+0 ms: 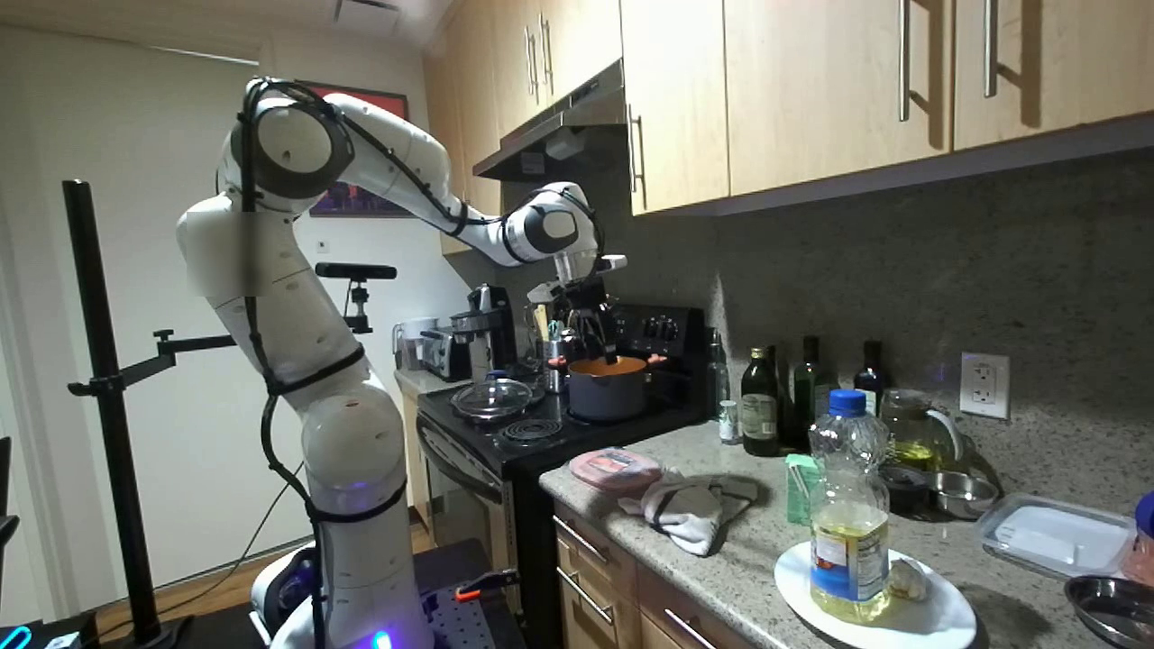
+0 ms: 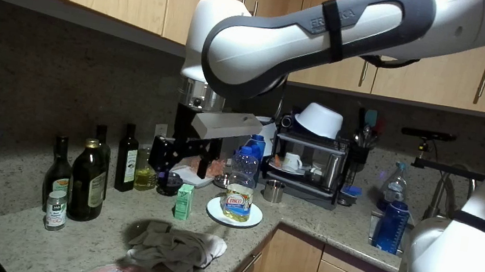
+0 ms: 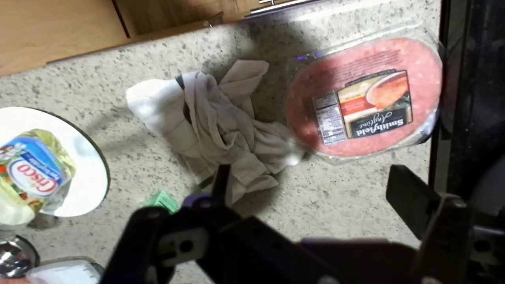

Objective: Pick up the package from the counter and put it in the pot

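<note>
Wrist view, upper right: the package [image 3: 362,98] lies on the counter [image 3: 327,197]; gripper [image 3: 311,179] spread, empty. Lifting and placing into the pot [image 1: 608,395], near centre in an exterior view, seem undone.

In an exterior view, has pale wood cabinets [image 1: 838,77] at upper right, grey backsplash [image 1: 856,261] beneath, white wall [image 1: 162,279] at left.
</note>
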Available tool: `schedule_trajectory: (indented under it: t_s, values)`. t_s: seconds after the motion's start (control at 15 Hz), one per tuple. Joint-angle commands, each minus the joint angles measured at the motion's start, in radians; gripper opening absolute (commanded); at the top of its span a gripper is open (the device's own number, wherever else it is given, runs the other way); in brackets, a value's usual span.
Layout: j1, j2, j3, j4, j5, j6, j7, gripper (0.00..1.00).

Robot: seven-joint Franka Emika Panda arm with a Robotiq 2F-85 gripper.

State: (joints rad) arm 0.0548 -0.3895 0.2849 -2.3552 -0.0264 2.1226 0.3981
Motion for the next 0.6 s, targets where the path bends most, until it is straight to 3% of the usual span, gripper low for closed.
schedule_trajectory:
  t_s: [0.0,0.27,0.53]
  values:
    - [0.038,0.087,-0.048,0.040,0.049,0.087,-0.069,1.00]
    - [0.062,0.145,-0.072,0.012,0.121,0.166,-0.092,1.00]
    - [0.088,0.203,-0.101,-0.028,0.275,0.221,-0.118,1.00]
